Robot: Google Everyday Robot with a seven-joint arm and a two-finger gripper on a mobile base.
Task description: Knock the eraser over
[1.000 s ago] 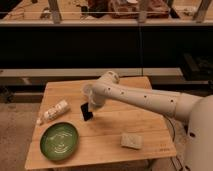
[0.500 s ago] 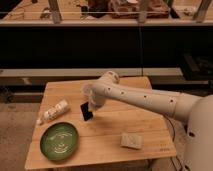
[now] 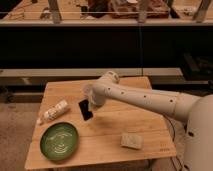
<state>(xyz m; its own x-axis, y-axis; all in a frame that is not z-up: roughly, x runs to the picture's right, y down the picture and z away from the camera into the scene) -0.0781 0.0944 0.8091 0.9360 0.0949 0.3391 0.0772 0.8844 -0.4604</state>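
Camera view: wooden table [image 3: 107, 132], white arm reaching across from right. Gripper [image 3: 90, 101] low over table centre-left, right against eraser [image 3: 85, 109]. Eraser on table just above green plate [image 3: 59, 141], leaning, top tilted left — likely mid-topple from push. White bottle [image 3: 54, 111] lying left, beige sponge block [image 3: 132, 140] apart right, both off push path.

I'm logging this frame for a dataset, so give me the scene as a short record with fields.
surface: wooden table
eraser: black block, mid-table, tilted
gripper: gripper at the eraser's upper right edge
plate: green plate, front left corner
bottle: white bottle, lying left of the eraser
sponge: pale block, front right
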